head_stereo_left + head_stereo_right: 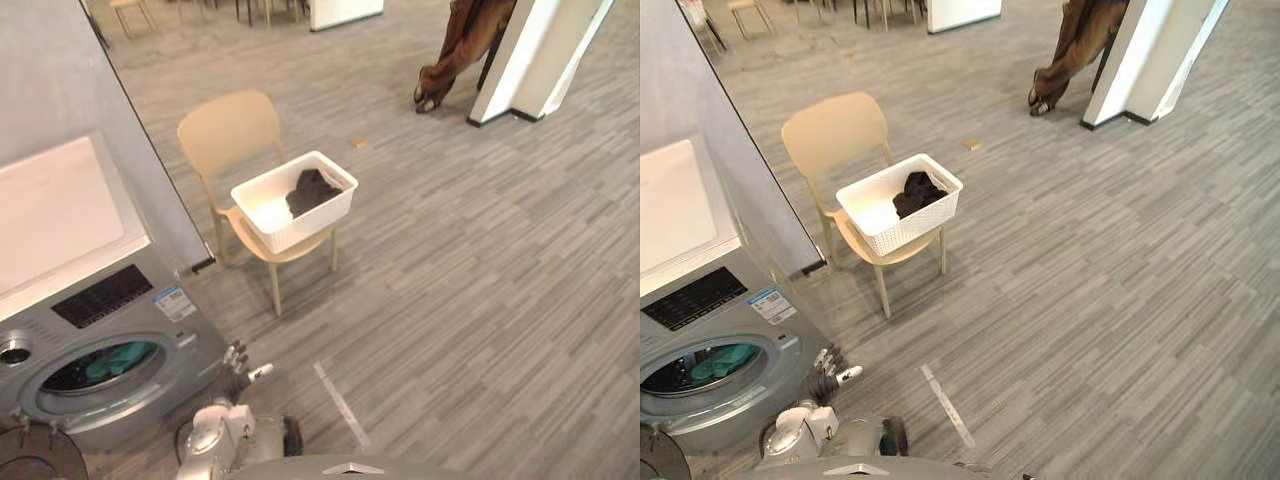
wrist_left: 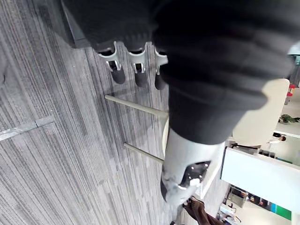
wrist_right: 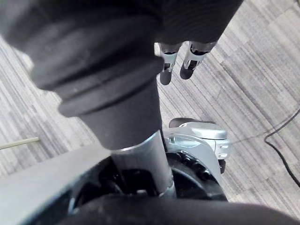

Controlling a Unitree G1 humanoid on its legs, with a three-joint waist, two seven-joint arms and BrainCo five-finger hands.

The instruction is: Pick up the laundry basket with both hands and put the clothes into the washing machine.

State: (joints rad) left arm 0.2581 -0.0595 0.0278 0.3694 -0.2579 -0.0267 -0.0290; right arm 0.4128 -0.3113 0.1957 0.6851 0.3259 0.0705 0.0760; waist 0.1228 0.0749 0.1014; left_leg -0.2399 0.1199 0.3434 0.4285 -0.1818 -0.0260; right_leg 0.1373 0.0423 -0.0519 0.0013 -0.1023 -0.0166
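White laundry basket: sits on the seat of a beige chair, probably to bring the rim to a height easy for two hands, without bending to the floor. Well apart from both hands. Seems of stiff plastic, rectangular, with walls pierced in a fine lattice and a smooth thick rim; should keep its shape when lifted by the two short ends. Inside, toward the far end, dark clothes: soft, crumpled in one small heap, with the near part of the bottom bare and white. Chair of moulded plastic too, with rounded back and thin splayed legs, so perhaps easy to nudge.

Washing machine: stands nearer, to the left, against a grey wall. Smooth grey front, dark control panel, flat white top, round mouth with a teal cloth inside.

Left hand: hangs low, just beside the front of the machine. Fingers straight and loose, holding nothing. Right hand: hangs over the floor, fingers relaxed and a little bent, also empty.

Floor: matte grey planks in narrow stripes, with one pale strip of tape near the machine. Far behind, beside a white pillar, legs of a person in brown trousers.

Judging from this, lifting not yet begun; needed first, an approach to the chair.
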